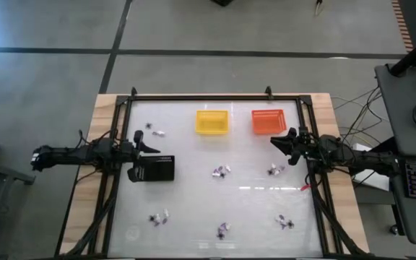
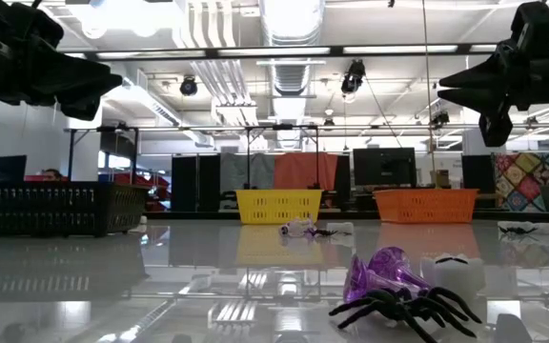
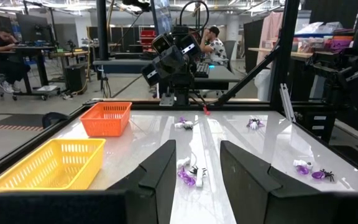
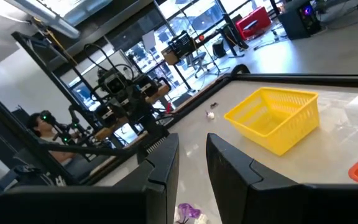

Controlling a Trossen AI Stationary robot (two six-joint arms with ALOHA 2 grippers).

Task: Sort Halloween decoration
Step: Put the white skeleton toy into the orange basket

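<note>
Left gripper [image 1: 141, 142] hangs above the black tray [image 1: 154, 169], fingers apart, empty. Right gripper [image 1: 279, 139] hovers beside the orange basket [image 1: 268, 120], fingers narrowly parted, holding nothing. Halloween decoration [image 1: 221, 171] lies scattered in clusters around the tray across the worktop [image 1: 193, 202]; individual trinkets too small to distinguish.

Yellow basket [image 1: 211, 121], open-lattice walls, at 12 o'clock on the table; orange basket [image 1: 269, 120], same lattice, at 1 o'clock. Black tray [image 1: 152, 168] w/ grid sides at 9 o'clock. Table [image 1: 193, 202] top glossy white, frame black, wood-tan edge. Halloween decoration [image 1: 221, 171] in small clusters: purple, white & black bits, incl. center, 3, 5, 6, 7 and 11 o'clock. Low view, nearest cluster: translucent purple piece [image 2: 381, 273], black spider [image 2: 403, 312], white piece [image 2: 452, 271] w/ black mark. Both arms dark/black. Floor grey, dark lines.
</note>
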